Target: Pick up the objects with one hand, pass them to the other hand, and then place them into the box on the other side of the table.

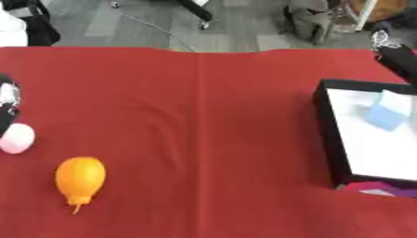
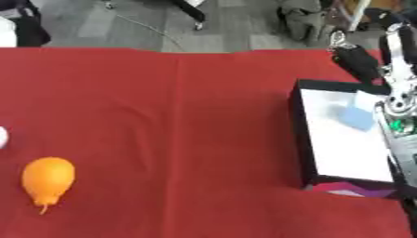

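Right hand [image 2: 356, 58] was up at the far right, hanging over the back corner of the box [image 2: 296, 135]. Only the dark fingers and the silvery arm behind them showed, and I honestly couldn't tell how far open they were or whether they had hold of anything. Left hand [image 1: 8, 104] was barely in the shot, just a dark sliver at the left edge in the left eye view, so couldn't tell its fingers either.

The box was black-walled with a white floor, sitting on the right side of the surface [image 1: 204, 139], which had a red cloth over it. Inside, toward the far end, was a light blue block [image 1: 387, 112]. That's the only thing I could make out in there. Something purple and pink [image 2: 346, 189] showed right at the box's near edge.

Way across on the left, an orange pear-shaped thing [image 1: 80, 179] lay on the cloth, stem end toward the camera. Near it, by the left hand, was a pale pink ball [image 1: 16, 138].
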{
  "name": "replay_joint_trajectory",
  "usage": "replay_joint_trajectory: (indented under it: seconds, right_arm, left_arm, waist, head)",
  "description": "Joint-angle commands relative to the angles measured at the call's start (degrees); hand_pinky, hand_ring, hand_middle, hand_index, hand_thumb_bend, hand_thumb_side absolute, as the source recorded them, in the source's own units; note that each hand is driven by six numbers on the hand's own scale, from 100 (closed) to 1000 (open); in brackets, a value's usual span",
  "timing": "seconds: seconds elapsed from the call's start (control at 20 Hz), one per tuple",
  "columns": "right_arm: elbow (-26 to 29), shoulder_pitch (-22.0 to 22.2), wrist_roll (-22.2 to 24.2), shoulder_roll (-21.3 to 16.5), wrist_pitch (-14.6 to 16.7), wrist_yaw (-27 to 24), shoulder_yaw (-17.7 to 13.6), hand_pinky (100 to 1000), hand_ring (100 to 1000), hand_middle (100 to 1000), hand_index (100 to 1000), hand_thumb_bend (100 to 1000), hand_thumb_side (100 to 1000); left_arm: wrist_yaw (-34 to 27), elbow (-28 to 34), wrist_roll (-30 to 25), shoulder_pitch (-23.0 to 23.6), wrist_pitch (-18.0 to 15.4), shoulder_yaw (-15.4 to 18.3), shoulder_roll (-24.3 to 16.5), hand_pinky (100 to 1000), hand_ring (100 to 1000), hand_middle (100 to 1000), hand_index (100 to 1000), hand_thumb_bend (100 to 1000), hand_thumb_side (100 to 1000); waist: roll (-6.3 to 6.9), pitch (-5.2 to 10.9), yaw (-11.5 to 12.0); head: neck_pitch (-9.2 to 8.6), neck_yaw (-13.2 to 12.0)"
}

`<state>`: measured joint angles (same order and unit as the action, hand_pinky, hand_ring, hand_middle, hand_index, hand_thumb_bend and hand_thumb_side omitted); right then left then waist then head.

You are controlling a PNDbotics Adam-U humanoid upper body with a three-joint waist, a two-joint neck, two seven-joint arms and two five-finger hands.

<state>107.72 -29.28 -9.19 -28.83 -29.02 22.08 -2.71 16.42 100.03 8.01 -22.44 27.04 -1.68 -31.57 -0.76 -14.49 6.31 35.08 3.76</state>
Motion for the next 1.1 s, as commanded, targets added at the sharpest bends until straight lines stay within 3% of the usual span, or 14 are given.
replay_joint_trajectory:
  seconds: [0.05,0.2,0.3,0.55,0.75,0.9,1.1]
  right_arm:
    - [1.6,-1.05,-0.3,-1.86,0.99,-1.28,0.6,887,964,879,895,100,559]
    - [1.53,-0.99,0.18,-1.7,0.82,-0.84,0.89,888,962,877,895,100,564]
    - [1.39,-0.88,0.28,-1.64,0.68,-0.52,0.91,888,961,876,892,100,565]
    - [1.17,-0.62,0.13,-1.43,0.35,-0.39,0.99,888,959,872,888,100,573]
    - [0.97,-0.52,-0.09,-1.28,0.2,-0.36,1.01,888,955,867,885,100,581]
    - [0.96,-0.51,-0.38,-1.09,0.15,-0.46,1.11,888,954,865,883,100,581]
    - [1.13,-0.57,-0.81,-0.86,0.27,-0.73,1.24,888,951,860,881,100,581]
  left_arm:
    - [2.92,-3.56,-12.11,-2.44,5.3,-0.41,-5.23,857,806,776,892,201,589]
    - [8.21,-8.79,-21.56,-5.05,8.11,-1.26,-7.54,878,830,791,900,331,484]
    - [12.15,-12.17,-26.13,-6.81,9.0,-1.49,-8.27,880,836,794,903,366,432]
    - [22.6,-21.15,-30.29,-11.97,10.17,-1.72,-8.91,882,841,793,896,371,363]
    - [24.67,-26.78,-34.12,-15.47,9.51,-1.88,-9.08,894,852,787,874,310,258]
    - [23.97,-31.99,-37.16,-18.13,8.91,-2.11,-8.86,901,860,784,873,223,121]
    - [23.75,-37.69,-38.97,-21.14,8.04,-2.25,-7.91,906,866,786,881,203,100]
  waist:
    - [0.32,1.55,0.03]
    - [0.37,1.69,-0.12]
    - [0.37,1.75,-0.23]
    - [0.4,1.83,-0.59]
    - [0.43,1.81,-0.71]
    - [0.46,1.83,-0.82]
    - [0.39,1.82,-1.04]
  head:
    - [-0.21,-0.31]
    - [-0.01,-0.53]
    - [0.09,-0.78]
    - [0.26,-2.3]
    - [0.43,-2.97]
    - [0.58,-3.15]
    - [0.78,-3.52]
